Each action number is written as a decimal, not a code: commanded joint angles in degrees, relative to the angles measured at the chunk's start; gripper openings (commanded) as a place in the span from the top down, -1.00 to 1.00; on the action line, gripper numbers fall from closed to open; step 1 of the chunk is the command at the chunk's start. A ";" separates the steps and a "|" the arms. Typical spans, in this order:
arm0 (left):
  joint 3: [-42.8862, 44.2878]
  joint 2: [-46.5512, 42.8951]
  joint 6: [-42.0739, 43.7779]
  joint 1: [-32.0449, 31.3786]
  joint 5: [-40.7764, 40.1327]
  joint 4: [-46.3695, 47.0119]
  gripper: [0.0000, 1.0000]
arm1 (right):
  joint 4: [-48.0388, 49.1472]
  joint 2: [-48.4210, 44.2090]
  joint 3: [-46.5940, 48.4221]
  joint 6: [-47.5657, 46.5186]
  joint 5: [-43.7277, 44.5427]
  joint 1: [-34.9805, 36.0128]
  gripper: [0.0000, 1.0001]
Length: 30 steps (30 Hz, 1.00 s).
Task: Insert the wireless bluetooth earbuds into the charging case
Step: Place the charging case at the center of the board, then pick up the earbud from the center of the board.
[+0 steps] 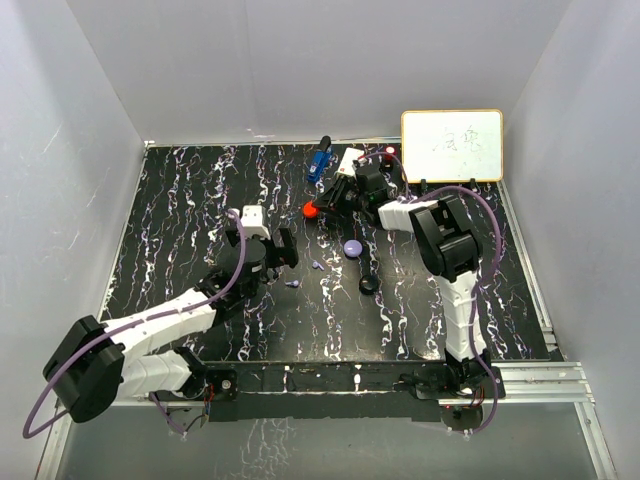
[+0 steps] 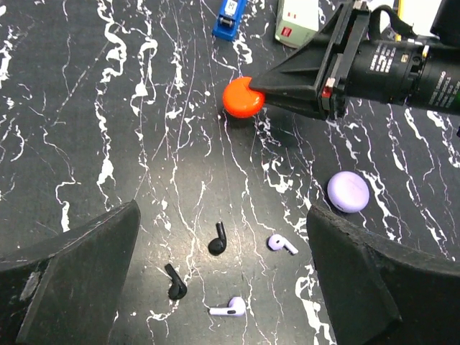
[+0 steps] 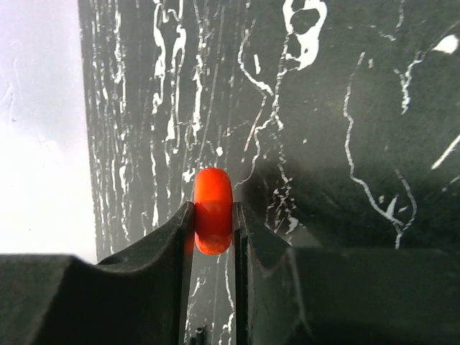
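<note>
Right tool (image 3: 213, 224) grips the red case (image 3: 213, 192) — left tool (image 2: 223, 210) gapes over black and lavender earbuds (image 2: 218, 239).

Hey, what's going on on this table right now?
The right gripper is shut on a round red case, pinching it by its flat sides toward the back of the table. The left gripper is wide open above four loose buds: two black earbuds and two lavender earbuds. A lavender case lies closed beside them. No earbud is in a case yet.
</note>
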 commanded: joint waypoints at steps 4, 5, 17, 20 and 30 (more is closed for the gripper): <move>1.80 2.53 -1.27 0.24 2.42 -0.04 -0.97 | -1.16 2.20 5.43 -2.38 2.17 -0.11 0.55; 2.02 2.97 -1.27 0.22 2.54 0.05 -0.98 | -1.13 2.30 5.56 -2.64 2.33 -0.09 0.43; 5.58 8.42 0.94 0.26 5.85 0.78 -0.97 | 1.93 -8.67 -5.65 -5.75 4.05 -2.95 -0.24; 9.61 13.15 2.84 0.24 9.36 -0.07 -0.97 | 1.03 -14.26 -11.65 -6.87 5.69 -4.63 -0.25; 23.58 29.70 8.30 0.21 25.98 -4.80 -0.97 | -8.86 -31.69 -21.82 -9.05 14.81 -11.15 -0.49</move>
